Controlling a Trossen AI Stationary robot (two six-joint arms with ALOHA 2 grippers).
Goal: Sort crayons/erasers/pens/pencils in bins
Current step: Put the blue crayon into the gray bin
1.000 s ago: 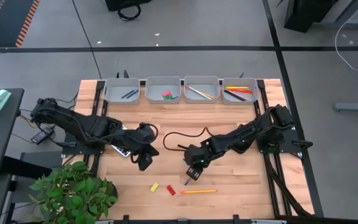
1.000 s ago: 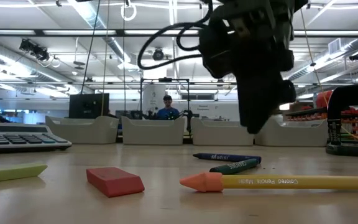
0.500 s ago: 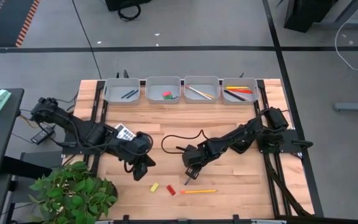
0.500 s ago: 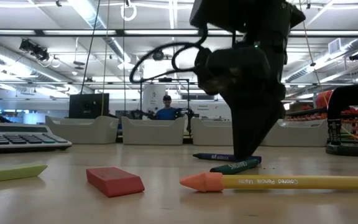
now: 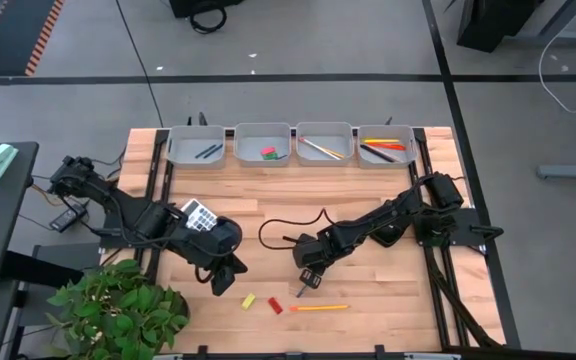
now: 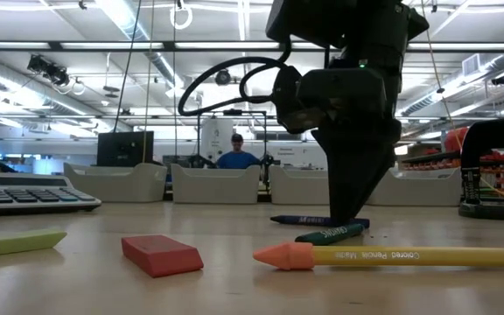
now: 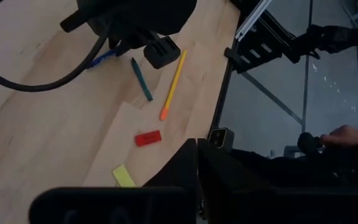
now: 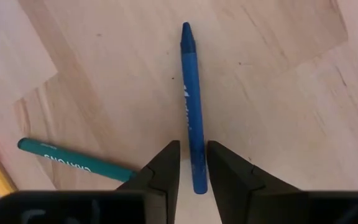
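Now right hand (image 8: 192, 163) astride blue crayon (image 8: 191, 106).

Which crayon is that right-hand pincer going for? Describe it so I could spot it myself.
On the wooden table's near half, below the right pincer, lie two crayons and an orange-tipped yellow pencil. It is the blue crayon, lying between the pincer's fingers; the teal-green crayon lies off to one side.

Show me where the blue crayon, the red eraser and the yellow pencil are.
blue crayon (image 8: 191, 106), right wrist view, middle of its body.
red eraser (image 6: 162, 254), low view, its near side face.
yellow pencil (image 7: 174, 79), left wrist view, middle of its shaft.
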